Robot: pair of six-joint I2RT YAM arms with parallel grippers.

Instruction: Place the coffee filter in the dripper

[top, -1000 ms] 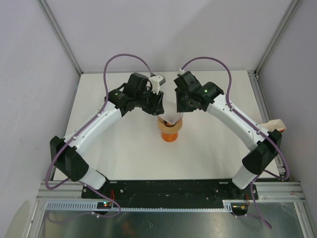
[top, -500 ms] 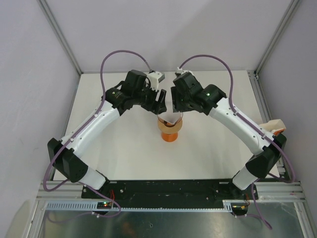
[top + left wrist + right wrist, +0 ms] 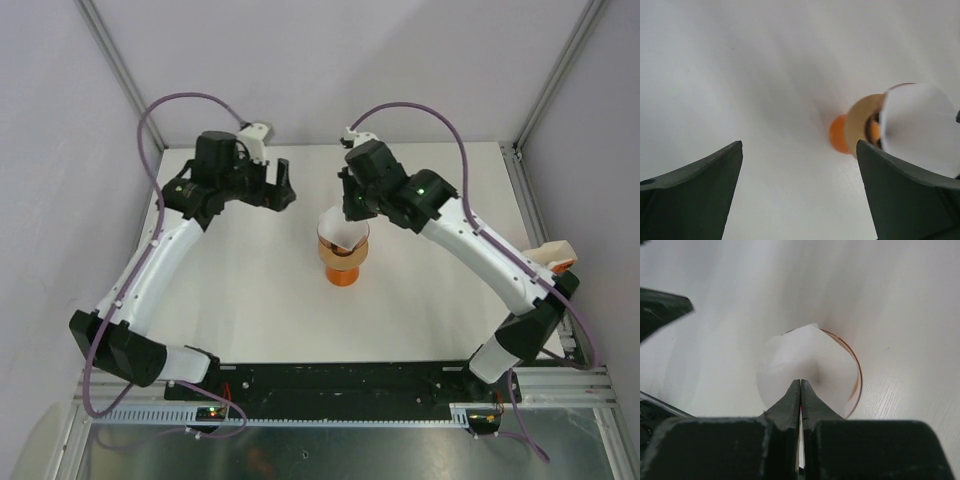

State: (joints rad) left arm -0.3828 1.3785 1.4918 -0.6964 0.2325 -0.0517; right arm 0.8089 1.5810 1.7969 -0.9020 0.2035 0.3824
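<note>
The orange dripper (image 3: 343, 268) stands upright mid-table with the white coffee filter (image 3: 338, 232) sitting opened in its mouth. My right gripper (image 3: 351, 212) hangs just above the filter's back edge, shut. In the right wrist view its closed tips (image 3: 800, 381) point down into the filter (image 3: 785, 357), with the dripper's rim (image 3: 856, 367) showing on the right. My left gripper (image 3: 283, 187) is off to the dripper's left, open and empty. In the left wrist view, bare table lies between its jaws (image 3: 799, 145), with the dripper (image 3: 840, 134) and filter (image 3: 920, 125) at the right.
A white-and-orange packet (image 3: 556, 254) lies at the table's right edge, by the right arm's elbow. White walls and metal frame posts enclose the table on three sides. Cables loop above both wrists.
My left gripper has opened wide and pulled back to the left, away from the dripper. My right gripper has shut and stayed over the filter.
</note>
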